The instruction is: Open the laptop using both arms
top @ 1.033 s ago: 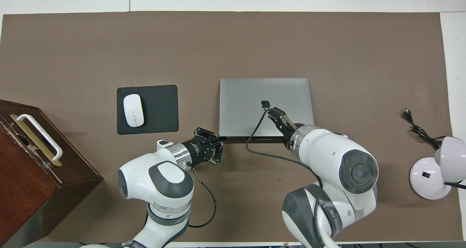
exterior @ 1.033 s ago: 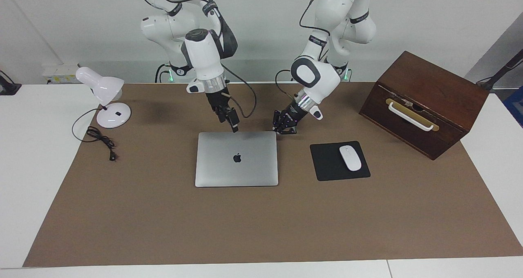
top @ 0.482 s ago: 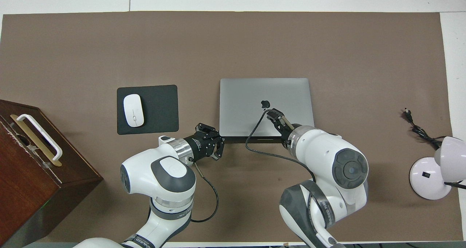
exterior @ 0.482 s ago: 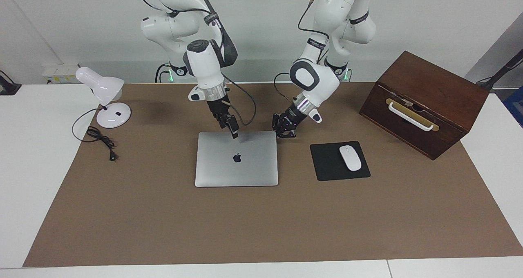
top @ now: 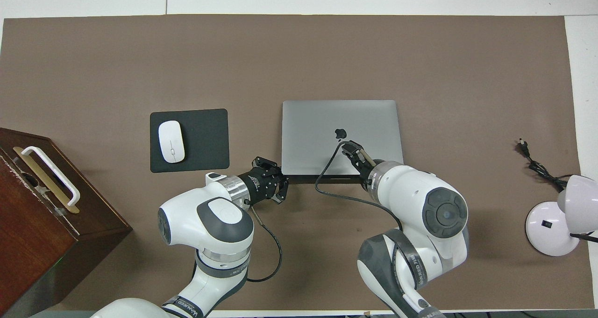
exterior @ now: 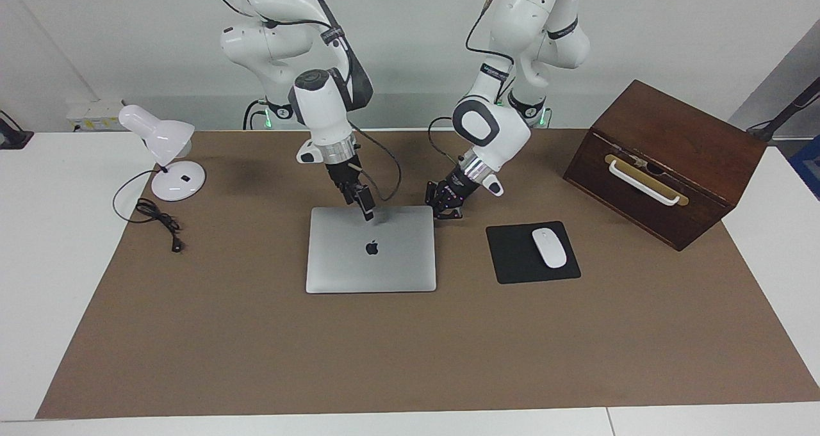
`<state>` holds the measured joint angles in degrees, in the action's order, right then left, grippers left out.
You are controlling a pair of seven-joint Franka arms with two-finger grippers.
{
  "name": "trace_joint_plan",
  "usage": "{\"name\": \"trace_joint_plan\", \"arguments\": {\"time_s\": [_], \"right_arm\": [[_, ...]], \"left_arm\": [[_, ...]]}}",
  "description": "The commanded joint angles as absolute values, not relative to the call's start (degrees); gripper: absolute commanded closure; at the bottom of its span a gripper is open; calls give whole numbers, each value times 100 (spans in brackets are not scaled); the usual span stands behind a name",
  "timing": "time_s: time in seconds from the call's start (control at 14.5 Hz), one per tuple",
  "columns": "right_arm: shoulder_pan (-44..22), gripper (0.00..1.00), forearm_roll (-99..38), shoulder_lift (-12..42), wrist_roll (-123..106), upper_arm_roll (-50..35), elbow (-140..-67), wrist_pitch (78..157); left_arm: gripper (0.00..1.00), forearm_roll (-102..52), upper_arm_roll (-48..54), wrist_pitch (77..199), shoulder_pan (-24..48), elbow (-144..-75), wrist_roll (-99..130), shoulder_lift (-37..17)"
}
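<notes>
Left gripper (exterior: 438,213), pinched shut, at the laptop's (exterior: 371,257) robot-side corner — right gripper (exterior: 367,213) over its lid, fingers unreadable.

A white desk (exterior: 38,263) carries a brown mat (exterior: 410,353). On the mat, a slightly open laptop (exterior: 371,260) lies under the right end effector (exterior: 366,207). Toward the left arm's end from the left end effector (exterior: 446,207) lie a black mouse pad (exterior: 512,257) and a wooden box (exterior: 666,161). A lamp (exterior: 170,161) stands toward the right arm's end.
</notes>
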<state>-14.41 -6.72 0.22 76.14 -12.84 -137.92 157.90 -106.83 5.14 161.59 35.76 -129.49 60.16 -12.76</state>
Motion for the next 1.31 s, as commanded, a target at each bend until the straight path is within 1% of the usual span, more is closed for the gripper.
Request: {"name": "trace_joint_plan", "arguments": {"time_s": [0.0, 1.24], "right_arm": [[-1450, 0, -773, 35, 7655, -1274, -13843, 15943], [-1389, 0, -773, 246, 7506, -1239, -13746, 16181]], "left_arm": [[100, -10837, 475, 16286, 3621, -12797, 5766, -1485], [100, -10846, 483, 16286, 3604, -12806, 5607, -1547]]}}
